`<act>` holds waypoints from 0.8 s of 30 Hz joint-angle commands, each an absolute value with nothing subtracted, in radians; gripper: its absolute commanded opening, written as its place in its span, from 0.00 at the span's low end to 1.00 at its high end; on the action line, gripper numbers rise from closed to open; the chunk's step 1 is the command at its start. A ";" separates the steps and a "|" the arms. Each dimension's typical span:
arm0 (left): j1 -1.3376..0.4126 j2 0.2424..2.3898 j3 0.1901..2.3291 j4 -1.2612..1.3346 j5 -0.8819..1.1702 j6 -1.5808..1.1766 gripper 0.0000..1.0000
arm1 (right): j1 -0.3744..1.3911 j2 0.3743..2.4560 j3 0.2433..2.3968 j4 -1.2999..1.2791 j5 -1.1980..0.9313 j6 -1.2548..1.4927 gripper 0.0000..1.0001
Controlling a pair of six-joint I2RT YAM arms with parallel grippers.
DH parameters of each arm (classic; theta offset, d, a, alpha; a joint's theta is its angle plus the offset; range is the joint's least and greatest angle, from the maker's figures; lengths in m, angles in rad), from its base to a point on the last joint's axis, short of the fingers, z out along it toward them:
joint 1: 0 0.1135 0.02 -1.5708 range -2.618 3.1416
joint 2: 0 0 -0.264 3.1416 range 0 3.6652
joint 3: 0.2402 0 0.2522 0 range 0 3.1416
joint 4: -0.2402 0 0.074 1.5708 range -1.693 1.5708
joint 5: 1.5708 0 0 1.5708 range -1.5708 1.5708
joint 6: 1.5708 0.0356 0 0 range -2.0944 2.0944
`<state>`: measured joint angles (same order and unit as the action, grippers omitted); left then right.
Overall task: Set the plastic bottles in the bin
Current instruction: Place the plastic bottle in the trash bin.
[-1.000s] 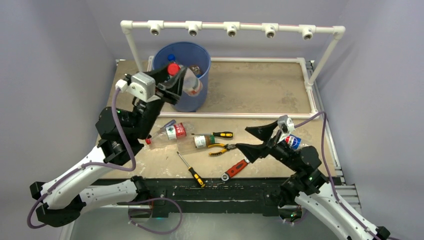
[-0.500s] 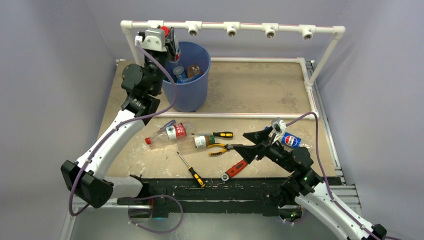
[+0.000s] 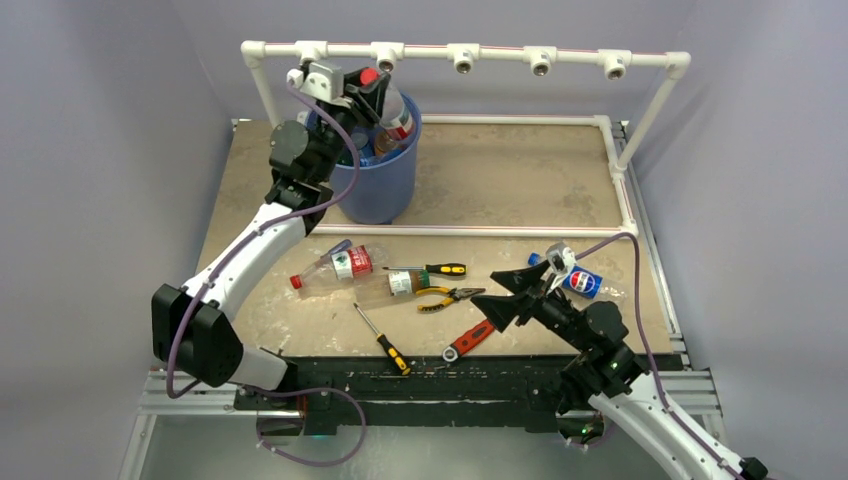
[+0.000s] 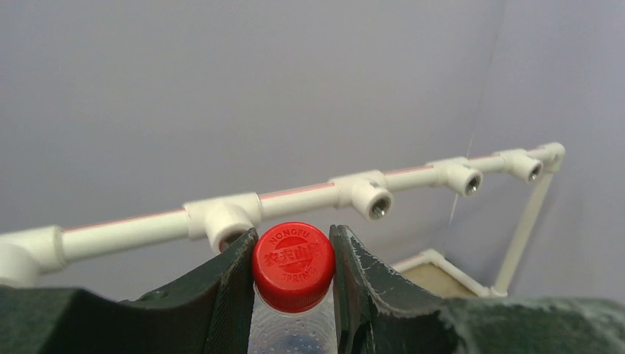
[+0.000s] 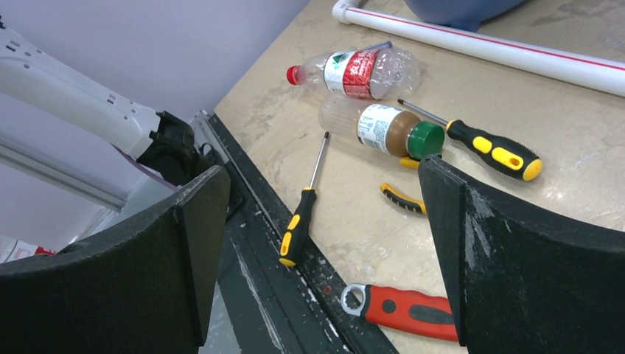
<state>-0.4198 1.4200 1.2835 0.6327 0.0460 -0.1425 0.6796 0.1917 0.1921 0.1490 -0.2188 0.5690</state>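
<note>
The left gripper (image 3: 372, 88) hangs above the bin (image 3: 385, 195), jaws clamped on a bottle (image 3: 393, 112); right gripper (image 3: 507, 292) low, well apart from the bin, jaws wide.

- Robot lab or test cell, going by the rig; nothing homely about it.
- Plain grey walls (image 3: 110, 120) boxing in a small table (image 3: 520, 180) with a scuffed, stained top.
- White pipe frame (image 3: 425, 49) with open tee fittings, rigged over the far edge.
- Left arm (image 3: 250, 245) and right arm (image 3: 600, 345) bolted to a metal rail (image 3: 480, 408) at the near edge.
- Laid out like test props: screwdriver (image 3: 381, 338), pliers (image 3: 445, 296), wrench (image 3: 472, 339), bottles (image 3: 340, 265), blue bin (image 3: 385, 190).
</note>
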 commanded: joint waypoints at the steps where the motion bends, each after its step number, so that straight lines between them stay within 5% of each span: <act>1: -0.417 1.435 1.239 0.662 0.125 -0.214 0.00 | 0.679 0.182 0.198 0.134 -0.196 0.568 0.99; 24: -0.417 1.328 1.296 0.567 -0.011 -0.138 0.00 | 0.679 0.239 0.203 0.166 -0.199 0.569 0.99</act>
<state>-0.4137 1.4269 1.1934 0.5312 0.0383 -0.1570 0.6796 0.2276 0.1921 0.1329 -0.2176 0.5686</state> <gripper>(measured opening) 0.365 0.987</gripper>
